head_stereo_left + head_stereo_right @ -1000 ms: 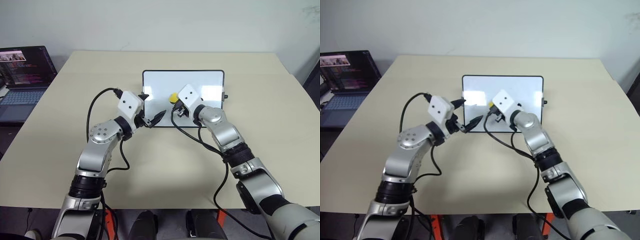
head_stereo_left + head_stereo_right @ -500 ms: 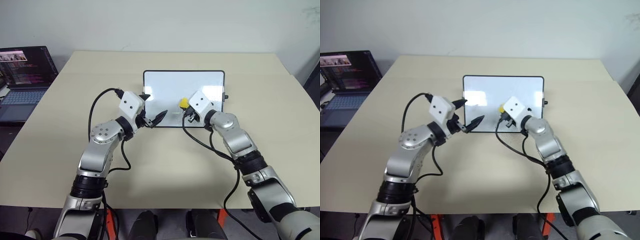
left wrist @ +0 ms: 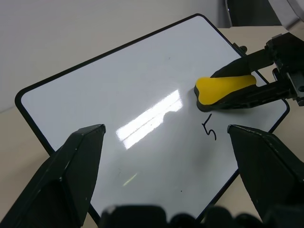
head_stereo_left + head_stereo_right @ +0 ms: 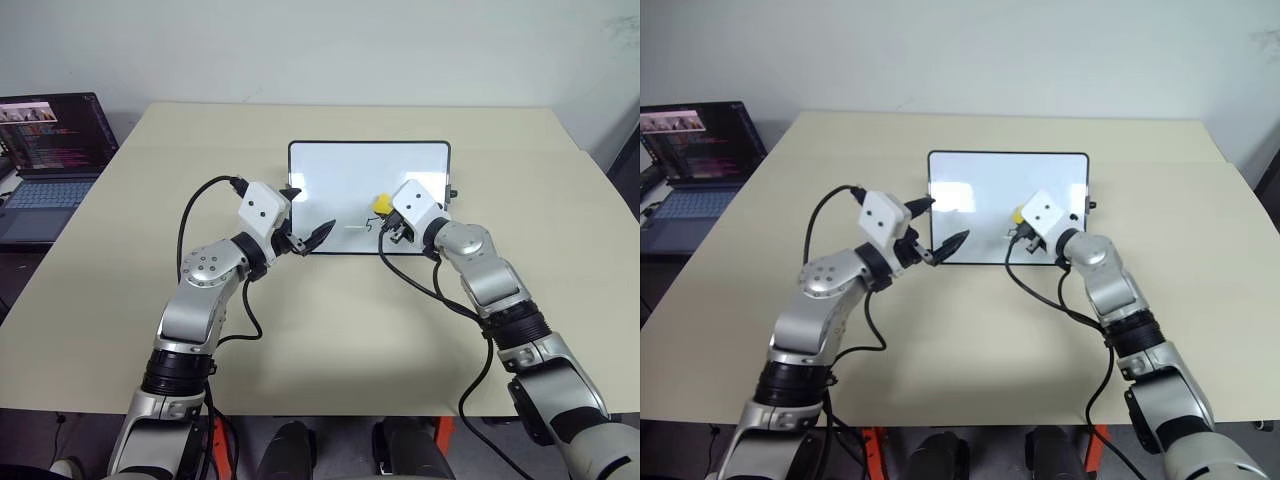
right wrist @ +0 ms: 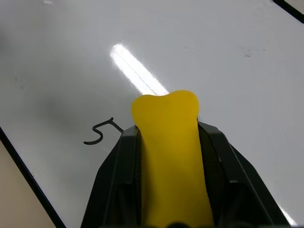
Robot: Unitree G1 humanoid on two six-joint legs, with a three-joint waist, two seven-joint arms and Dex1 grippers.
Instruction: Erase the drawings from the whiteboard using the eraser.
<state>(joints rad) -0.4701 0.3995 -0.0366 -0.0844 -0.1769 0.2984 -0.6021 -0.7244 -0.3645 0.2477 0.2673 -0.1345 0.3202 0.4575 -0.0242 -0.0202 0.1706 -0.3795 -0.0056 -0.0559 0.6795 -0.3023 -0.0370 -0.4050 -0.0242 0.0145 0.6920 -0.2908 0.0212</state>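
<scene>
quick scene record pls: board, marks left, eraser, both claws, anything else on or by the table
whiteboard: lies flat on the beige table, far half
marks left: a "5" near the board's near edge, beside the eraser
eraser: yellow, on the board's right part, squeezed in the right claw
right claw: shut on the eraser
left claw: open, holding nothing, at the board's near left corner
laptop: open, screen lit, left of the table

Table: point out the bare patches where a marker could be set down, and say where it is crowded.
The table lies bare right of the whiteboard, and between the whiteboard's left edge and the laptop. The strip behind the board is bare too. Crowded: the board's near edge, where the open left gripper and the right gripper, shut on the eraser, work beside the "5".
</scene>
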